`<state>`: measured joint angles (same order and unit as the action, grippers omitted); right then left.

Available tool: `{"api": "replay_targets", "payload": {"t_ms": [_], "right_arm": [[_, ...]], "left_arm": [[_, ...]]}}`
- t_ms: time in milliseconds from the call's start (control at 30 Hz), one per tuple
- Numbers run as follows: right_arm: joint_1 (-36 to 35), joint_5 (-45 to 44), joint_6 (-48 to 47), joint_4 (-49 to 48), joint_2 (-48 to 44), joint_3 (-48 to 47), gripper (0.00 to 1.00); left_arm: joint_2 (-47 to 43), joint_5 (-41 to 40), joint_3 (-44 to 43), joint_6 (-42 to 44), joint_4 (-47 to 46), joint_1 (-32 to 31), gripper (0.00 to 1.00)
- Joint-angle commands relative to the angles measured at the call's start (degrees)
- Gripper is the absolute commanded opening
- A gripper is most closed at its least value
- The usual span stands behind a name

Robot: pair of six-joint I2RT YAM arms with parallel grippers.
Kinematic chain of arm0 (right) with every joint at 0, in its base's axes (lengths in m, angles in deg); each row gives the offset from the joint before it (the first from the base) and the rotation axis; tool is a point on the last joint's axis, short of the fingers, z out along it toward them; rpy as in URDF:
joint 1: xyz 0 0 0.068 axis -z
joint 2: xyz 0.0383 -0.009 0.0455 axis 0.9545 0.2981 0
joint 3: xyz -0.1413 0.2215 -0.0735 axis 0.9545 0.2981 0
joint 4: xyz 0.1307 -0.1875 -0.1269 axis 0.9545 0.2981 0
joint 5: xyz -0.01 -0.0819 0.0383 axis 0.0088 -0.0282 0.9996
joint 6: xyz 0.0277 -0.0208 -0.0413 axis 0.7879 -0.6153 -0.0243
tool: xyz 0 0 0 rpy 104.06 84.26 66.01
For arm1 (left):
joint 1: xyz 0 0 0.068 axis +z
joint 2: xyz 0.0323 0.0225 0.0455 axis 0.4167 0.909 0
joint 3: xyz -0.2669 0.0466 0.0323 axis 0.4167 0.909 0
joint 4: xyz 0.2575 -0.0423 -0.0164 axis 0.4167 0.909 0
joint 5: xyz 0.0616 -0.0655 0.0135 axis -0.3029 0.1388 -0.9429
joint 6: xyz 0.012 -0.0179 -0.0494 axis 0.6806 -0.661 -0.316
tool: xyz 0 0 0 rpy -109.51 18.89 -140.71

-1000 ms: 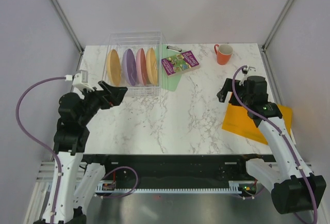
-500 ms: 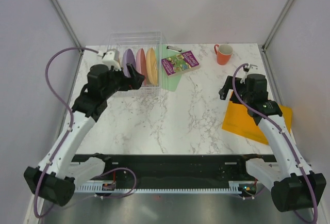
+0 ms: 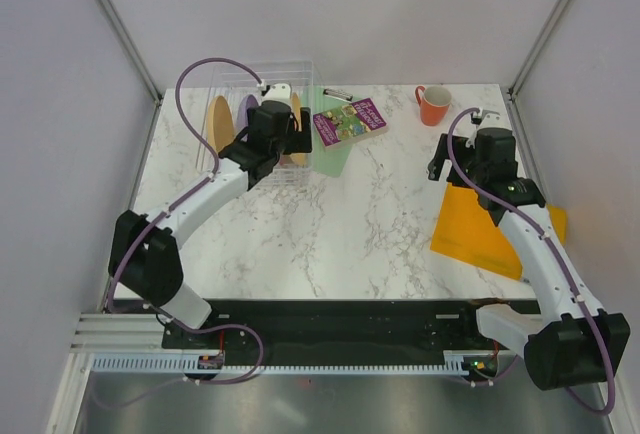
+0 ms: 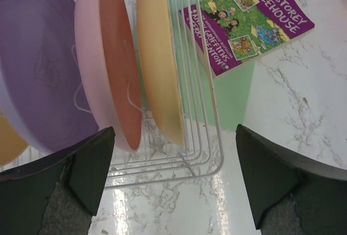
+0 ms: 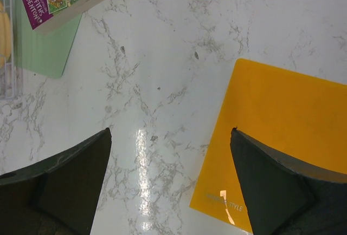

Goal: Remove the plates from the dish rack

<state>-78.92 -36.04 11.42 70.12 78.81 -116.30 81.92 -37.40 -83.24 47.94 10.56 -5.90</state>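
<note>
The clear dish rack (image 3: 262,72) stands at the back left of the table. In the left wrist view its plates stand on edge: a lilac plate (image 4: 38,67), a pink plate (image 4: 108,56) and a yellow-orange plate (image 4: 157,51), with another yellow one (image 4: 10,144) at the left edge. My left gripper (image 3: 289,138) hovers open above the rack's near right corner (image 4: 209,154), its fingers (image 4: 89,170) holding nothing. My right gripper (image 3: 440,162) is open over bare marble at the right, beside an orange sheet (image 5: 282,132).
A purple and green book (image 3: 349,120) lies on a pale green sheet (image 3: 335,159) just right of the rack. An orange mug (image 3: 433,104) stands at the back right. The orange sheet (image 3: 490,239) lies flat under the right arm.
My left arm has swung from the table's left front up and over the dish rack, hiding some plates in the top view. The right gripper has edged slightly toward the back.
</note>
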Motion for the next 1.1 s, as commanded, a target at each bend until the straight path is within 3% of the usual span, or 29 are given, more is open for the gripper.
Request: {"api": "replay_targets", "payload": {"t_ms": [0, 400, 733, 900, 933, 1000, 1067], "right_arm": [[-0.07, -1.42, -1.53, -0.68, 0.89, -2.29, 0.98], [0.02, -1.95, -1.79, -1.38, 2.03, -0.26, 0.98], [0.02, -2.39, -2.06, -1.29, 1.33, -0.09, 0.98], [0.02, -2.22, -1.97, -1.38, 2.03, 0.0, 0.98], [0.02, -2.22, -1.97, -1.38, 2.38, 0.09, 0.98], [0.02, -2.21, -1.97, -1.38, 2.56, 0.09, 0.98], [0.02, -2.22, -2.06, -1.38, 2.56, 0.26, 0.98]], "left_arm": [[2.1, -7.29, -5.0, 2.96, -5.76, -0.41, 0.99], [9.48, -16.08, -8.34, 7.96, -11.75, -5.07, 0.89], [15.64, -28.9, -11.25, 7.62, -12.09, -6.13, 0.78], [17.66, -33.31, -13.0, 8.58, -12.18, -6.13, 0.63], [18.8, -34.27, -13.36, 9.02, -12.1, -6.13, 0.56], [19.42, -35.24, -14.41, 9.73, -11.92, -6.13, 0.52], [20.12, -35.77, -14.42, 9.73, -11.83, -6.13, 0.37]]}}
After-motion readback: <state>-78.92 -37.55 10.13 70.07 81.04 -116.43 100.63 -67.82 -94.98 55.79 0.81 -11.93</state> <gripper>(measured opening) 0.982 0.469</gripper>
